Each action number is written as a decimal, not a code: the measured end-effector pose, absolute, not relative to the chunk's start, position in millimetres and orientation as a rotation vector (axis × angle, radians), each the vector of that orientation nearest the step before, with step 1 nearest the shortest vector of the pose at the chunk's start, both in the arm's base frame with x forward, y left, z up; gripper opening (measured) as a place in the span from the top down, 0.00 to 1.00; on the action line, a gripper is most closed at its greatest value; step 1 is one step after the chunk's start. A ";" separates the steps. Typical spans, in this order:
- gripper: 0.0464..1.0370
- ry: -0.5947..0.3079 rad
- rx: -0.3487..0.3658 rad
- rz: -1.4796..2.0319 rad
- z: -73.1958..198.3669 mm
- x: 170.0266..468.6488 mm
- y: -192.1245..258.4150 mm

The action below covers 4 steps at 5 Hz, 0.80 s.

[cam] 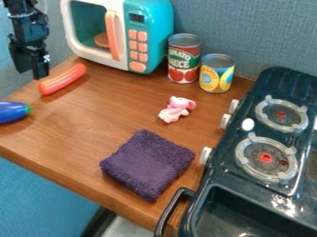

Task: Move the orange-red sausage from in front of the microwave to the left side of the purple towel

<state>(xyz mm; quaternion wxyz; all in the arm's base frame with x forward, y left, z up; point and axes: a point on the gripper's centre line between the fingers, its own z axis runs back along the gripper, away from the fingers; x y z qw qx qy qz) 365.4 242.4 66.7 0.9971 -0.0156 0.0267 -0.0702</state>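
At the upper left, the black two-finger tool (32, 74) is seen hanging down by the table's far left edge. Whether it is spread or pressed together cannot be told. Nearest to it, a long, shiny orange-red toy sausage (62, 79) is seen on the brown wooden table (80, 125), set at a slant. At the left edge of the view, a shiny blue toy eggplant (12, 112) with a green end is seen.

At the back, a white and teal toy microwave (151, 37) with a peach handle and buttons is placed. To its right, a can with a red and green label (184, 59) is stood just beside a can with a yellow label (217, 74). In front of the cans, a small pink toy animal (177, 109) is laid. Nearer the front, a folded, fuzzy dark purple cloth (147, 165) is laid beside the black toy stove (303, 88). On the stove, a small white oval thing (248, 124) is seen near two grey rings.
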 end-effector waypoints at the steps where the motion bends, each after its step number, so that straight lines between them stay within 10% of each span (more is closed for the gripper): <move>1: 0.04 0.055 -0.040 -0.138 60.1 373.2 247.2; 4: 0.04 0.058 -0.054 -0.144 46.0 385.9 232.6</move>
